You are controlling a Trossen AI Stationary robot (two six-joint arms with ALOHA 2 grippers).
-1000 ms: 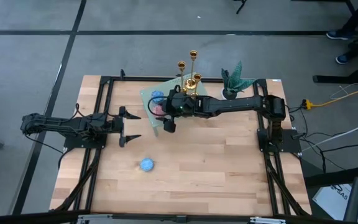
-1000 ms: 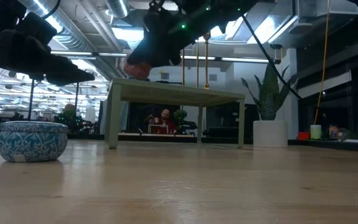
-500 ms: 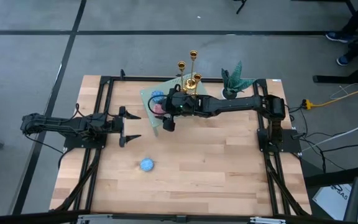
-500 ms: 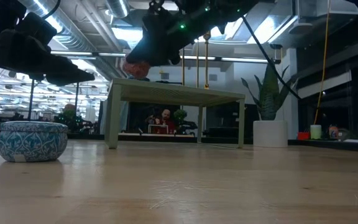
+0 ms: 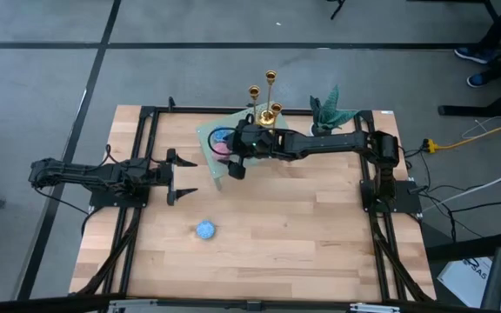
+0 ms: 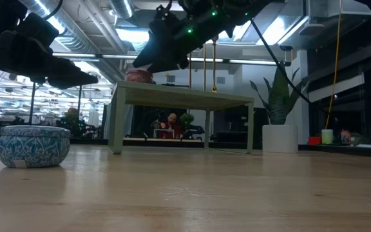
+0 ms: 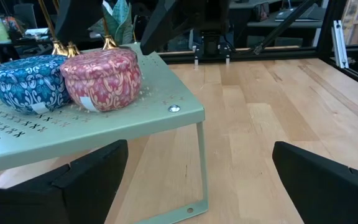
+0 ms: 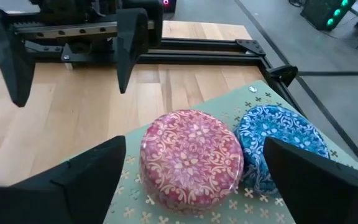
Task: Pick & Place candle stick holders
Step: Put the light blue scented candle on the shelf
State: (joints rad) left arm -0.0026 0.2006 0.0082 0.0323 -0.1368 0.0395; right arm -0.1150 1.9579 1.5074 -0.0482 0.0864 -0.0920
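Note:
Three gold candlestick holders (image 5: 266,96) stand at the far end of a green perforated shelf (image 5: 209,135). Their stems show in the low view (image 6: 190,71) and their bases in the left wrist view (image 7: 107,42). A pink tin (image 8: 191,155) and a blue tin (image 8: 278,140) sit on the shelf's near part. My right gripper (image 8: 191,186) is open, its fingers standing on either side of the pink tin and a little above it (image 6: 166,45). My left gripper (image 5: 181,174) is open and empty at the table's left, pointing toward the shelf.
A second blue tin (image 5: 205,229) sits on the wood table in front of the shelf, also in the low view (image 6: 33,146). A potted plant (image 5: 329,113) stands at the far right. Black frame rails (image 5: 146,148) run along the table's left and right sides.
My right gripper has opened wider and let go of the pink tin. The tin, which was held between the fingers, now sits on the shelf top with the gripper still over it.

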